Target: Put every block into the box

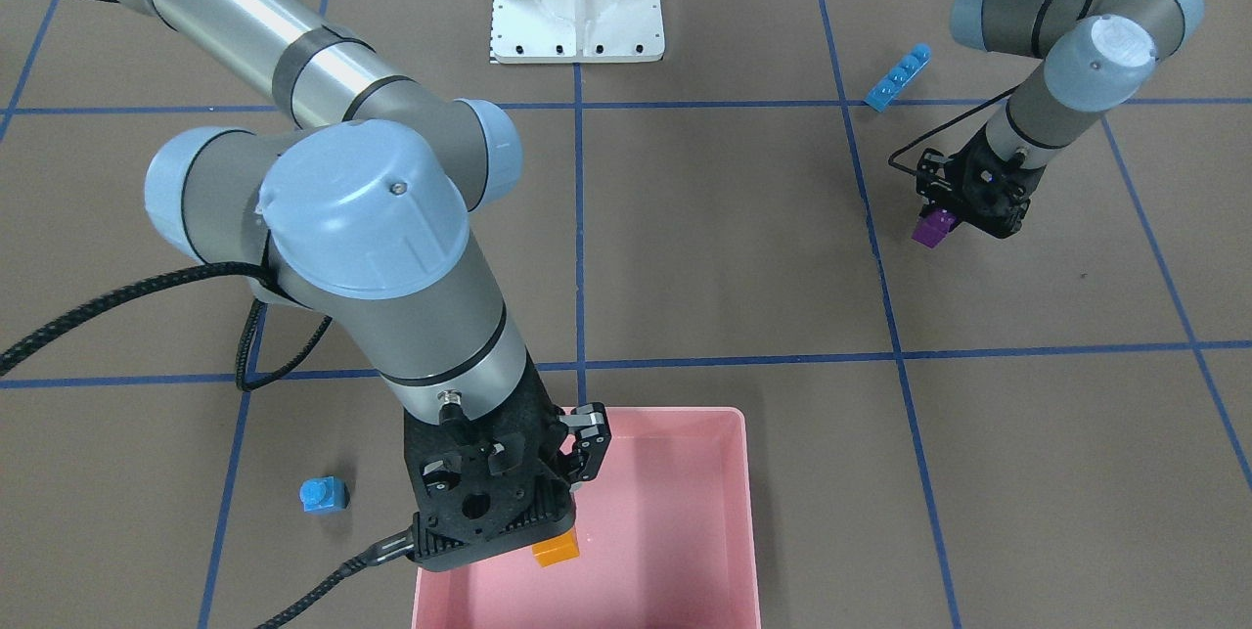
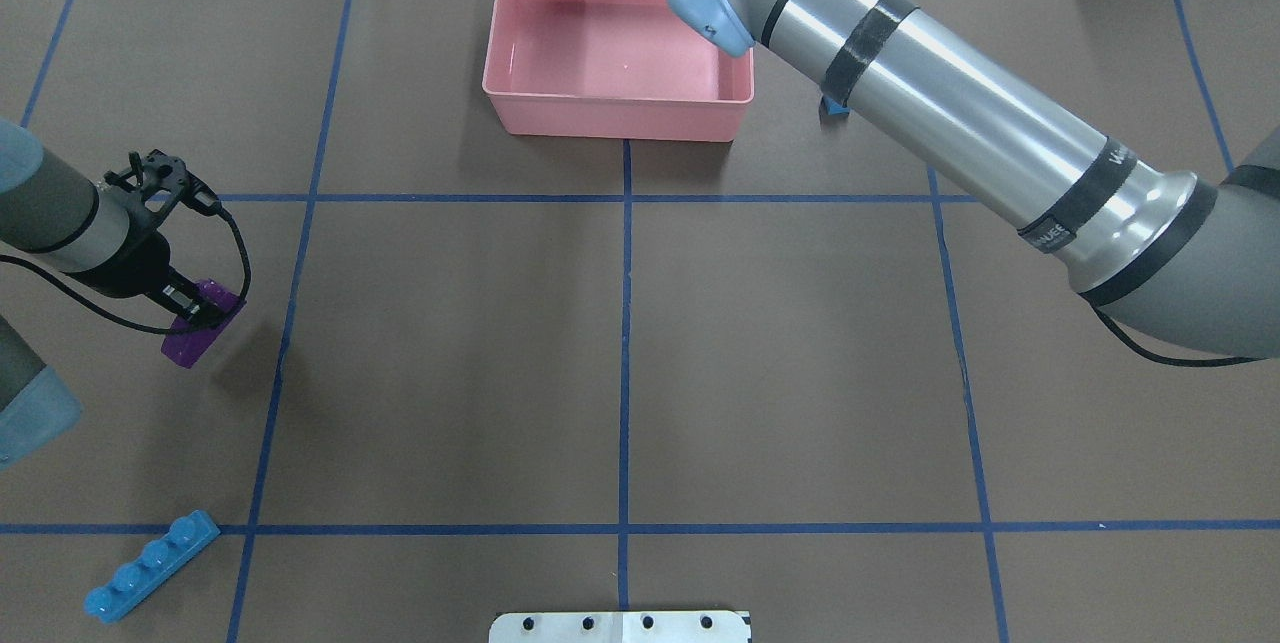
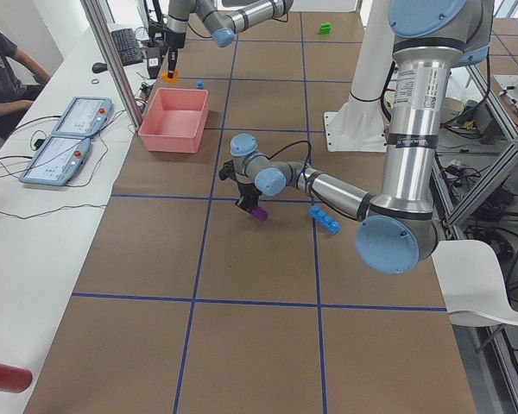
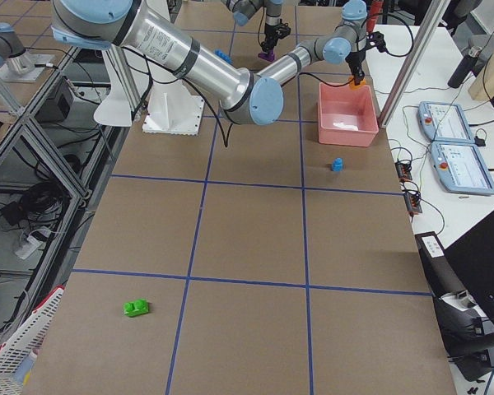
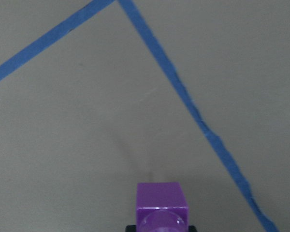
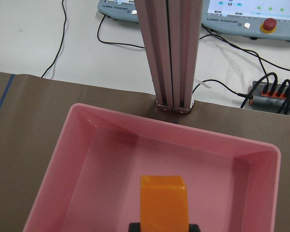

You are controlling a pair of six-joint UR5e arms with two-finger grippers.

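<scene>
The right gripper [image 1: 550,533] had its jaws pinching the orange block [image 1: 556,552] above the pink box [image 1: 749,512]; the left gripper [image 2: 190,306] pinched the purple block [image 2: 192,340] above the worktop [image 2: 620,373]

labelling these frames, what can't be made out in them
Small blue block: overhead view, mostly behind the right arm.
Green block: side views only, too small for detail.
Right end effector: front-facing view, fingertips hidden under its own body.
Box: front-facing view, near end cut off by the bottom edge.
</scene>
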